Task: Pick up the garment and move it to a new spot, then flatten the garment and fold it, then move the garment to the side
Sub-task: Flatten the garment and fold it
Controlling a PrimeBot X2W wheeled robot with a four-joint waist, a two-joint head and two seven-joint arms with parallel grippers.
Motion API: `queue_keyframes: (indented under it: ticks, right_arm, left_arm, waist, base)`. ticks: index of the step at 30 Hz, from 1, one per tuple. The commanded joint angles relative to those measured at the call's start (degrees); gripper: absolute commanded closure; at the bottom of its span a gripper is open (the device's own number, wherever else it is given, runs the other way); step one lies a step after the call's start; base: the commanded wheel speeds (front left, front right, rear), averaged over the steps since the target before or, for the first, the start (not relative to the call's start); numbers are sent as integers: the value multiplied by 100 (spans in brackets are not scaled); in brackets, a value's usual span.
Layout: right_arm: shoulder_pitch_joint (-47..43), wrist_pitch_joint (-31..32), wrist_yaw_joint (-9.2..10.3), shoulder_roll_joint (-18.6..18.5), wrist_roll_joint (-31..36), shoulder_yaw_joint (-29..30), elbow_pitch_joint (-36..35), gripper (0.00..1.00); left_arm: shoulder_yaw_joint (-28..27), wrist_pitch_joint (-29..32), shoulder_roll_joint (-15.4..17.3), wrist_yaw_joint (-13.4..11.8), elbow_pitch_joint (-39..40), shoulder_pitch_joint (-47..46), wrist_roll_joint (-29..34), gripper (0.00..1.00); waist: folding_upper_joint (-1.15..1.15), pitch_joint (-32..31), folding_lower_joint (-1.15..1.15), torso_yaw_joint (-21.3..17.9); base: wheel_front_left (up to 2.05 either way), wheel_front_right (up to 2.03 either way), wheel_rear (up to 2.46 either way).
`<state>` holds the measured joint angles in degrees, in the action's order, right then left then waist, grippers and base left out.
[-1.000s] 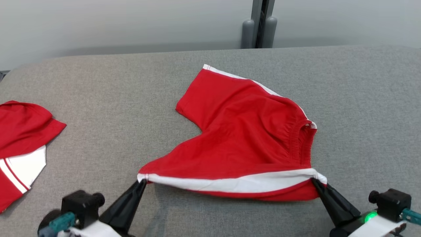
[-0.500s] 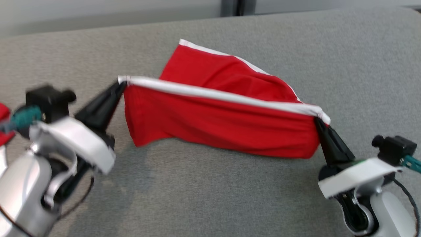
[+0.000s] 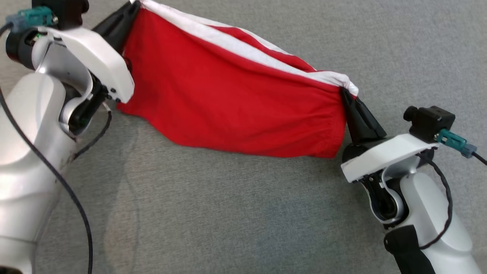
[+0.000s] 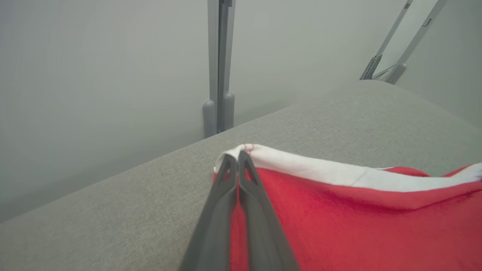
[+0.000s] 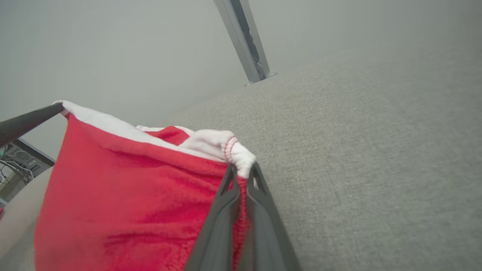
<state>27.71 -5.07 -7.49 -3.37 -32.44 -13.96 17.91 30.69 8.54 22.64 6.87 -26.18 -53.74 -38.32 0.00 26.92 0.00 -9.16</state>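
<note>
The grey cloth-covered table (image 3: 243, 213) ran wide under everything. Above it the red garment (image 3: 236, 102) hung stretched between the two arms, white band (image 3: 198, 28) uppermost. I could not tell whether its sagging lower edge touched the table. The left gripper (image 3: 131, 7) was clamped tight on the band's far corner, held high. The right gripper (image 3: 344, 93) was pinched tight on the bunched opposite corner, lower down. Red stitching (image 5: 228, 145) showed on that bunched white hem.

Red garment (image 3: 236, 102) (white-trimmed), aloft, taut
</note>
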Motion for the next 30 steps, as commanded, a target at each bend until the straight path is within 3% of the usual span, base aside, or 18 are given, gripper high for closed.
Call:
queue_keyframes:
  ticks: [1,7,11,12,13,17,21,22,27,30]
  right_arm:
    - [173,-99,-1,15,-60,-67,104,100]
    - [476,-329,-1,28,-144,-194,435,100]
    - [563,-366,-1,30,-227,-303,540,98]
    - [597,-402,-1,34,-306,-416,567,23]
    - [593,-421,-1,33,-335,-434,585,0]
    - [533,-471,-1,32,-362,-476,602,0]
    - [326,-694,-1,-86,-89,-402,423,0]
    - [326,-694,-1,-86,-89,-402,423,0]
    - [-19,-870,-1,-144,376,-59,144,0]
    - [-185,-920,-1,-132,640,195,-55,0]
  left_arm:
    - [59,-127,-50,29,-385,-273,0,100]
    - [301,-527,-237,55,-1465,-750,-101,100]
    - [487,-588,-278,56,-1788,-872,-271,100]
    - [617,-639,-289,58,-1949,-905,-371,0]
    - [667,-685,-298,58,-1988,-920,-432,0]
    - [750,-1000,-280,59,-2059,-876,-589,0]
    - [514,-1930,-303,-41,-2201,-588,-683,0]
    - [514,-1930,-303,-41,-2201,-588,-683,0]
    - [153,-2341,-225,-532,-1794,-109,-565,0]
    - [-295,-2367,-161,-866,-1092,316,-455,0]
  waist:
    - [0,193,0,-173]
    - [0,327,0,-287]
    - [0,342,0,-299]
    - [0,337,0,-300]
    - [0,335,0,-295]
    - [0,292,0,-260]
    - [0,124,0,-148]
    - [0,124,0,-148]
    - [0,-78,0,18]
    - [0,-176,0,137]
  base:
    - [0,0,0]
    - [0,0,0]
    - [0,0,0]
    - [0,0,0]
    - [0,0,0]
    - [0,0,0]
    - [0,0,0]
    - [0,0,0]
    - [0,0,0]
    - [0,0,0]
